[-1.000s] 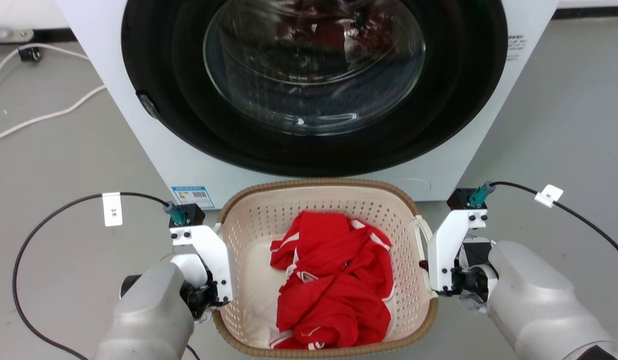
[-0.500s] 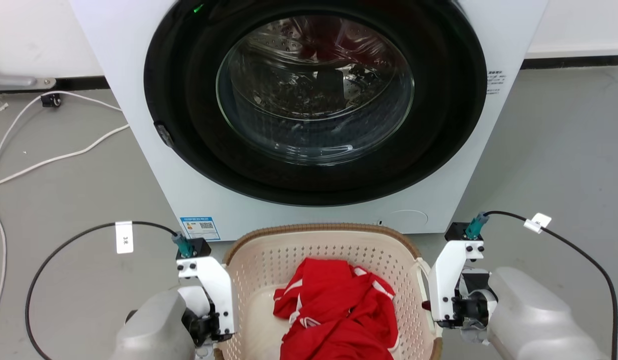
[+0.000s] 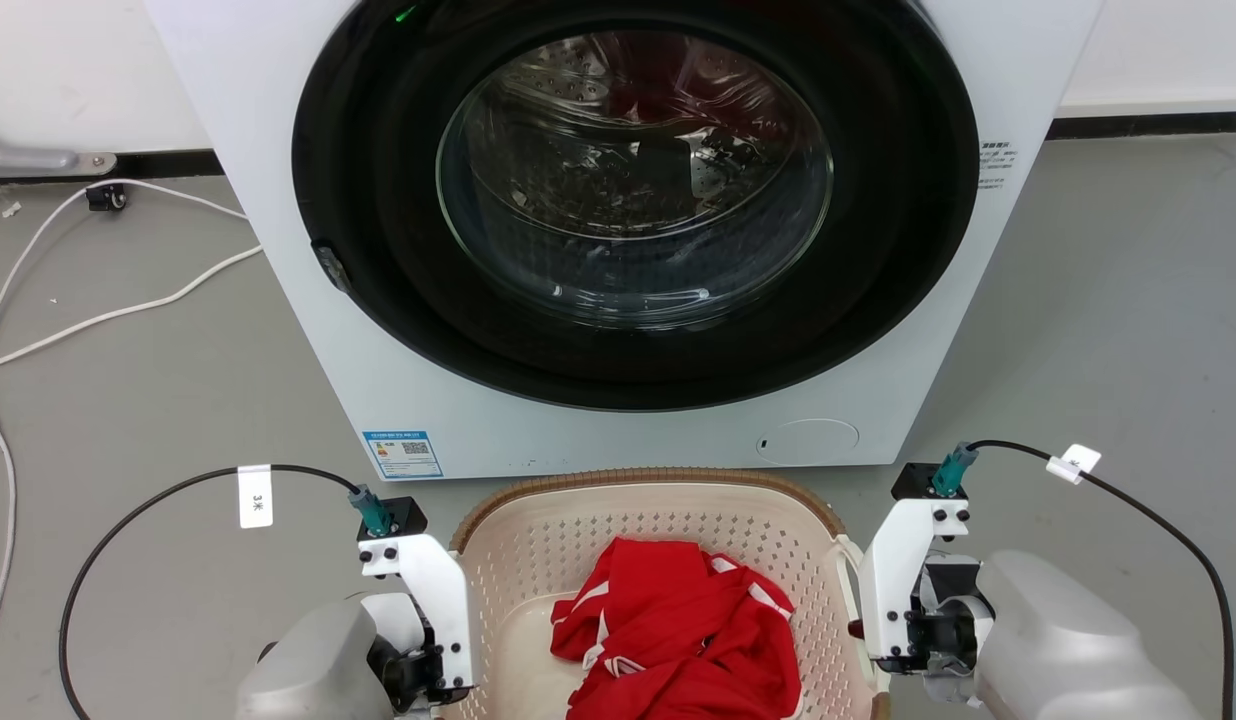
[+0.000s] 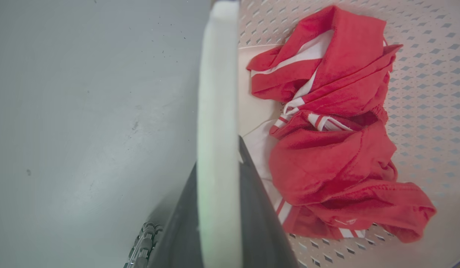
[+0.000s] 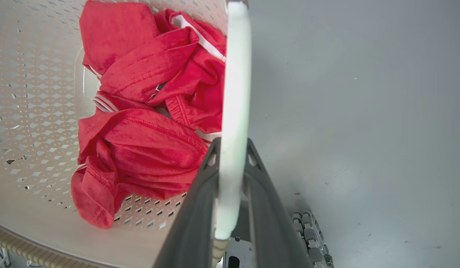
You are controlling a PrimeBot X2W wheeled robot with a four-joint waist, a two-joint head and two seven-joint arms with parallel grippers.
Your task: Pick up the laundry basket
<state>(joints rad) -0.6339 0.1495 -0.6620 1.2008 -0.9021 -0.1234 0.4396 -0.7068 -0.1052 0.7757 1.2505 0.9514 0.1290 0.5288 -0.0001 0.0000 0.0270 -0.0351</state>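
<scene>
The head has tipped up, showing more washing machine (image 3: 378, 400). The laundry basket (image 3: 638, 520) sits between the left end effector (image 4: 219, 156) and right end effector (image 5: 232, 143), each clamped on a handle (image 4: 217, 74).

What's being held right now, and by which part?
The laundry basket: the left end effector grips its white left handle, the right end effector its white right handle.

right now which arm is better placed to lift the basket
Neither over the other. The left gripper has its jaws shut on the left handle of the basket, the right gripper on the right handle; lifting with both together looks best.
</scene>
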